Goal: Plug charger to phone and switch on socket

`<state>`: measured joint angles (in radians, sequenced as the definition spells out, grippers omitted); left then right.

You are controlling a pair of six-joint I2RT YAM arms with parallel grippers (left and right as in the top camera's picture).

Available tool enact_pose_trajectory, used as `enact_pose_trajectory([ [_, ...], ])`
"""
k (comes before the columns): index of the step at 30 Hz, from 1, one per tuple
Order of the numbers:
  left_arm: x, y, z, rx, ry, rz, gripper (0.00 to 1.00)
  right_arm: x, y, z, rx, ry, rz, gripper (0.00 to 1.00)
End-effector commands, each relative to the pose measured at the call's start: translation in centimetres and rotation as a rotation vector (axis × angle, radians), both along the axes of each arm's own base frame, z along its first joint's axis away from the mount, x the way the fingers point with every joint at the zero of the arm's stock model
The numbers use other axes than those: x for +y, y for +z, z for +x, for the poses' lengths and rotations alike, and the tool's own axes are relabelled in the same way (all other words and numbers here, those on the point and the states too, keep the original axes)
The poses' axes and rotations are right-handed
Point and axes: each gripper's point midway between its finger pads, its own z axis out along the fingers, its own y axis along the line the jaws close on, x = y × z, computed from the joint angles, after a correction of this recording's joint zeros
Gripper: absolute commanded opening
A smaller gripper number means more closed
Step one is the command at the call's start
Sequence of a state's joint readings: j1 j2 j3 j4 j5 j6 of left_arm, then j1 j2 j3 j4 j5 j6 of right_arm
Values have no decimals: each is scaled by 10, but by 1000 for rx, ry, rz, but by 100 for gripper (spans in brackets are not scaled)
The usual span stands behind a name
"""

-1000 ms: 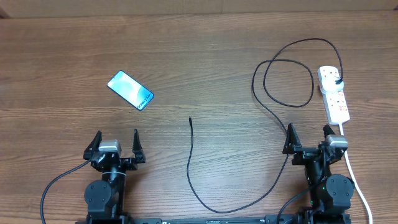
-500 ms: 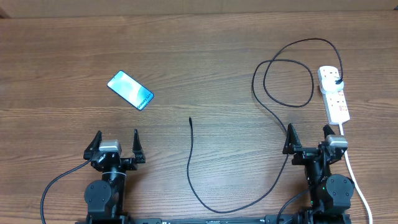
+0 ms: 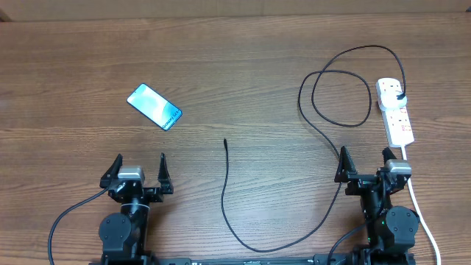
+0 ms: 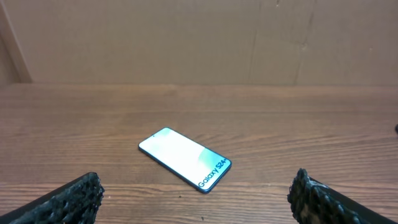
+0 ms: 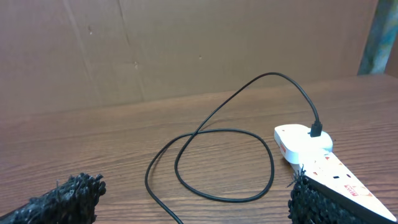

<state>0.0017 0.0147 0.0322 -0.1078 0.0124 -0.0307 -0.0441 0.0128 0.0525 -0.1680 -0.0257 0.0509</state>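
Wood table: phone ahead of L gripper, socket just ahead of R gripper, both jaws apart.

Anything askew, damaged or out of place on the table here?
Nothing looks damaged or spilled. The phone lies diagonally, screen up. The charger sprawls in loose loops, its plug already in the socket and its connector tip lying free, apart from the phone. It reads as an ordinary starting layout.

You have bare table across the top and centre of frame. Phone upper left, open all round. Charger loops crowd the right side beside the socket. The white cord runs down the lower right.
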Motion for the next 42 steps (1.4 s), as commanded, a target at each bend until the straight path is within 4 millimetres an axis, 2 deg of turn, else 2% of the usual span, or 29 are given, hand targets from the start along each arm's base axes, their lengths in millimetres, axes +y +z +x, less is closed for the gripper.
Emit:
enact_pose_trajectory([
  [1,-3,34,-7,-49,-15,-23,100,0,-1,0,-6,0,-6,100],
  [7,-3,52,-12,-19,-15,-24,100,0,-1,0,-5,0,-7,100],
  [14,-3,73,-2,31,-10,-65,99,0,-1,0,-6,0,-6,100],
  [24,-3,99,29,243,-4,-65,100,0,-1,0,-6,0,-7,100],
  [34,2,146,64,427,44,-104,100,0,-1,0,-5,0,-7,100],
  [42,-1,166,94,568,35,-99,100,0,-1,0,-6,0,-6,100],
])
